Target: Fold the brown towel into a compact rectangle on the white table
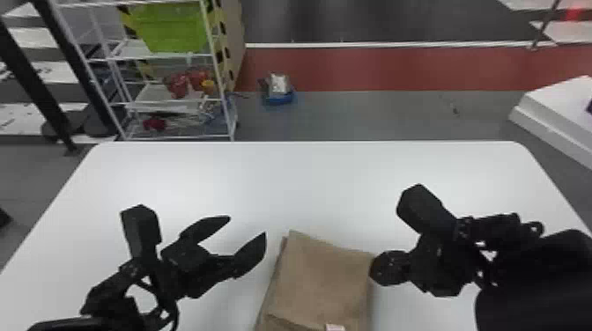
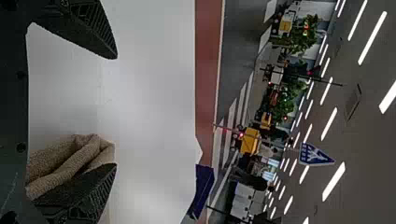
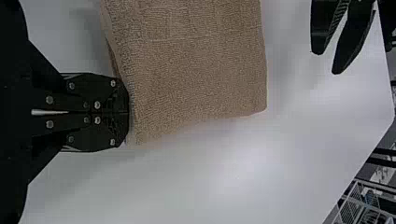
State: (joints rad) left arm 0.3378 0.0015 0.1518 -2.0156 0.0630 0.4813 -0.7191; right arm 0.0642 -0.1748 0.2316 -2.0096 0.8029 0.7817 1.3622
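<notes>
1. Head view: the brown terry towel (image 1: 326,281) lies already folded in layers at the lower centre of the frame, on the white bench (image 1: 308,185). At lower left, the left gripper (image 1: 247,225) has its jaws spread, holding nothing; the right gripper (image 1: 374,268) is at the towel's right-hand edge.
2. Left wrist view: rounded folds of cloth show near one finger of the parted jaws. The towel should be light, limp and grippy; I'd take a side edge with every layer together, lest the upper ones slide.
3. Right wrist view: the right jaws are closed together against the towel's edge; whether they pinch any cloth, I cannot tell. Gentle pressure should do, since terry crushes harmlessly but rucks easily.
</notes>
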